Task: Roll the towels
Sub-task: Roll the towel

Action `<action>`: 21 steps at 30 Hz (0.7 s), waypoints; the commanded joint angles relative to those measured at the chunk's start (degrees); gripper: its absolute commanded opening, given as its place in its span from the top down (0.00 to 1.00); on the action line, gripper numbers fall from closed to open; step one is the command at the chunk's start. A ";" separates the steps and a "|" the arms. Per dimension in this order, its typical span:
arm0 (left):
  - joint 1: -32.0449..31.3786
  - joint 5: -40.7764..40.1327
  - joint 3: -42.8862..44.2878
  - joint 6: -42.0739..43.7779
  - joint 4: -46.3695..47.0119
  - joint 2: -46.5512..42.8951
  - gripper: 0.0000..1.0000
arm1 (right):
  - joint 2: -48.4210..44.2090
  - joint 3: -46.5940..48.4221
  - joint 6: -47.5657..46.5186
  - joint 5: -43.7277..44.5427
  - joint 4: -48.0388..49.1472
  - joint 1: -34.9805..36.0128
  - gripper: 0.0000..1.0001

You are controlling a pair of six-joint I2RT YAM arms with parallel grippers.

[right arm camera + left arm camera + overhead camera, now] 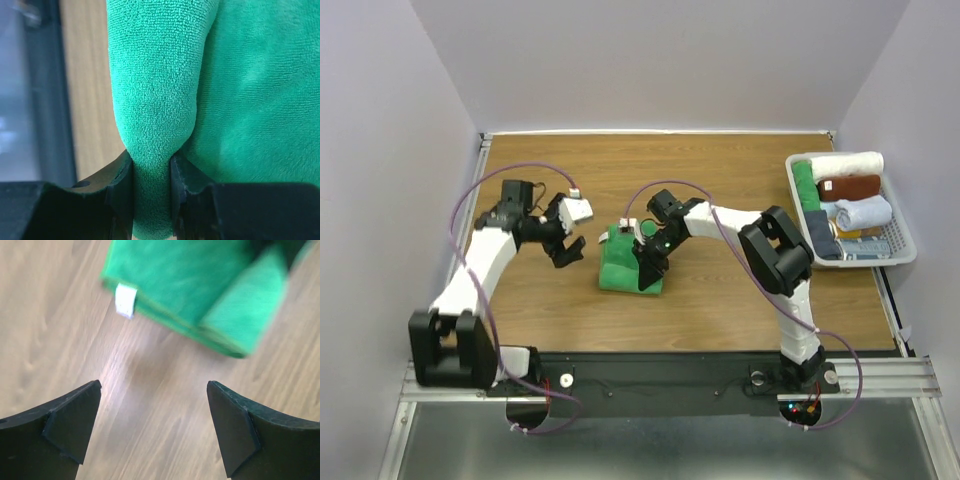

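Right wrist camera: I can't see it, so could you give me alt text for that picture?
In close-up, the right tool pinches a thick fold of bright green towel between its two black fingers. More of the same terry cloth fills the right side. A strip of wooden table shows on the left, with a blurred grey area beyond.

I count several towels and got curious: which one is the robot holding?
The green towel out on the table, pinched by the right gripper. The other towels, one also green, sit rolled in the white basket.
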 commanded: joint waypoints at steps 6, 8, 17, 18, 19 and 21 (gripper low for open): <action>-25.03 -20.22 -25.81 1.66 18.44 -26.40 0.01 | 14.79 12.69 0.97 -10.55 -20.58 -2.63 0.99; -29.42 -24.35 -27.59 1.39 21.26 -27.30 0.01 | 16.63 13.76 1.14 -10.73 -22.17 -2.81 0.99; -40.78 -30.35 -26.73 2.71 30.23 -15.63 0.01 | 23.23 20.26 1.23 -12.75 -29.37 -3.86 0.95; -40.69 -30.08 -26.11 2.80 30.23 -14.48 0.01 | 24.28 20.79 1.23 -13.36 -29.99 -4.04 0.95; -40.69 -29.47 -25.06 3.06 30.23 -13.42 0.01 | 24.72 21.23 0.88 -13.54 -30.61 -4.13 0.94; -40.78 -28.24 -24.27 4.37 30.06 -11.13 0.01 | 25.60 22.37 0.44 -13.80 -31.93 -4.39 0.94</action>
